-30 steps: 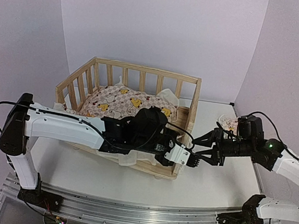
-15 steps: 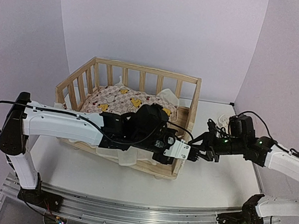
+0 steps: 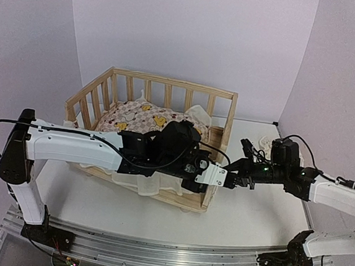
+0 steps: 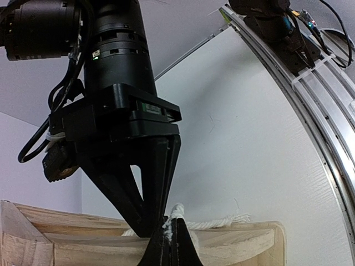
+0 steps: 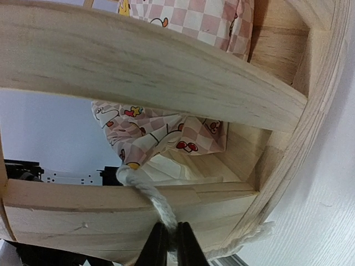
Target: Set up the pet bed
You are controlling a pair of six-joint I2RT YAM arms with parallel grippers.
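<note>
The right gripper (image 5: pixel 169 244) has its tips pinched tight on a white rope (image 5: pixel 145 191), which rises from the tips to a wooden bar of the bed (image 5: pixel 138 61); the rope's frayed end sticks out to the right along the wood. The left gripper (image 4: pixel 171 244) is closed too, its tips meeting on the same rope (image 4: pixel 222 223) at a small loop just above the curved board, and the right gripper's black fingers (image 4: pixel 147 194) come down to nearly the same spot. From above, the two grippers, left (image 3: pixel 218 176) and right (image 3: pixel 229 178), meet tip to tip at the bed's near right corner. The left arm reaches across the bed's low near side and the right arm comes in from the right. The bed (image 3: pixel 169 80) stands on the white table (image 3: pixel 251 214), left of centre and toward the far side, with slatted railings along its left and far sides and a tall post at its far right corner. A pink-checked cushion (image 3: pixel 138 118) with yellow ducks lies inside it, bunched toward the far left, with pale fabric spilling over the near edge.
</note>
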